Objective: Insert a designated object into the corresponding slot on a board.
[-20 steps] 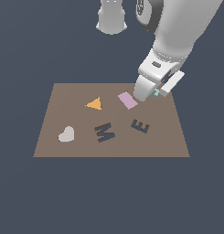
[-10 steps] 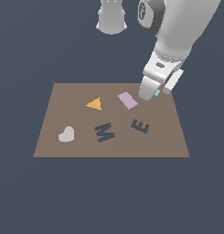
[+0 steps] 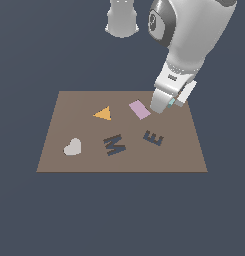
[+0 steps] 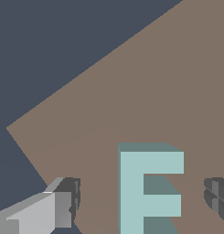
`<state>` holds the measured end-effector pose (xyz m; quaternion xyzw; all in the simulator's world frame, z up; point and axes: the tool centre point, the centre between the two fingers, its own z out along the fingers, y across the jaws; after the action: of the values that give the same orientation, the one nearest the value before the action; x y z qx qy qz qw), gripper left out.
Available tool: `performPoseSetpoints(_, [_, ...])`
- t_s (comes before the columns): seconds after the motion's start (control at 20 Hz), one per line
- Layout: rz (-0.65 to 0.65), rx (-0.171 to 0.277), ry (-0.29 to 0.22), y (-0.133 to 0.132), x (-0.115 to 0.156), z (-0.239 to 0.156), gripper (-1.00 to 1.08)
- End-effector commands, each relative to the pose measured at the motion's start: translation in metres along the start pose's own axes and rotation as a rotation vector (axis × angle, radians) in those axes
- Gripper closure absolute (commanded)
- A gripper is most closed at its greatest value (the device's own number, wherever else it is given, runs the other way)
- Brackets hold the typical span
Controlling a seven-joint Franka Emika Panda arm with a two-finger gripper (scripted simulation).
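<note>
Near the board's (image 3: 122,160) far corner, the gripper (image 4: 141,201) straddles the E block (image 4: 147,192) with jaws open, clear in the wrist view, while the exterior view alone shows the slot (image 3: 153,137).

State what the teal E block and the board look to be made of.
Both are simulator renders, so material stays open. The teal E block looks like matte plastic: flat uniform colour, crisp edges, no gloss. The board reads as matte brown fibreboard or card: even tone, no grain or shine.
</note>
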<state>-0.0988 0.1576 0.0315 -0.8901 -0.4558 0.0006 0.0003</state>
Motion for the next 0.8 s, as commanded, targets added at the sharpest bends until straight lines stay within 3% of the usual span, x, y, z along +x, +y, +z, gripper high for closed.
performPoseSetpoints(0.0, [0.000,-0.001,0.001,0.0003,0.0001,0.0016,1.08])
performPoseSetpoints(0.75, [0.010,-0.001,0.001,0.0000,0.0010,0.0012,1.08])
